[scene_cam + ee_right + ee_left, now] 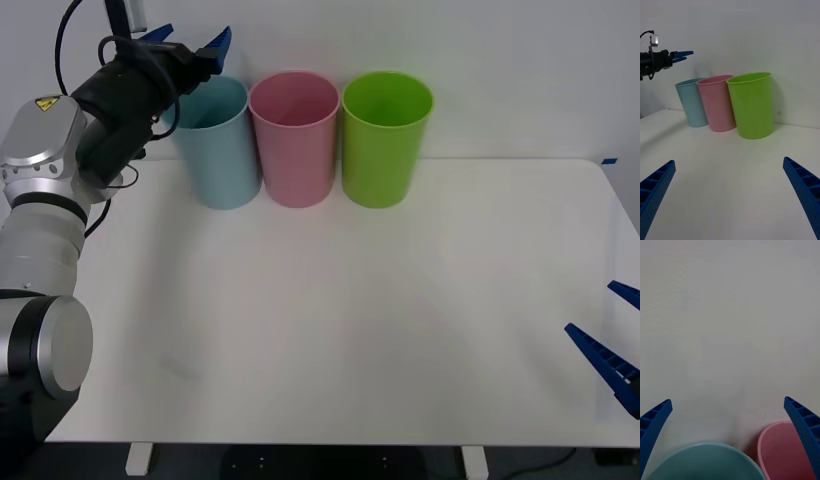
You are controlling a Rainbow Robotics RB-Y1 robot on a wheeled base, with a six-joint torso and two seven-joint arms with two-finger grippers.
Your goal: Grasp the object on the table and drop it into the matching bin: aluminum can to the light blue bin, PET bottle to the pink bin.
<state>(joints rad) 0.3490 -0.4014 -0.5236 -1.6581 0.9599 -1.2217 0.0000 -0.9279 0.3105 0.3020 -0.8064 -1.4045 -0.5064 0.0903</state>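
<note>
1. While the left gripper (190, 42) hangs above the rim of the light blue bin (218, 150), its blue ribbed fingers (653, 423) are spread wide with nothing between them; from the left wrist view the bin's round mouth (703, 461) sits right under them.
2. Can: I cannot tell where it is. It isn't on the table, and the blue bin's inside, as far as it shows, looks smooth and bare.
3. Light blue bin: tall, smooth matte plastic, cup-shaped, widening to a round rim. Leftmost in the row at the table's far edge, near the wall.
4. Pink bin (295, 140): same shape and plastic, just beside the blue one, sides about touching.
5. Lime green bin (385, 140): same form, glossier-looking, just beside the pink one, rightmost.
6. Table (350, 330): white, flat, smooth, rounded corners.
7. Right gripper (620, 335): raised above the table's right edge, well apart from the bins, wedge-shaped ribbed blue fingers (805, 187) splayed apart, holding nothing.
8. Left arm: silver round joints, black wrist and cable, yellow warning sticker.
</note>
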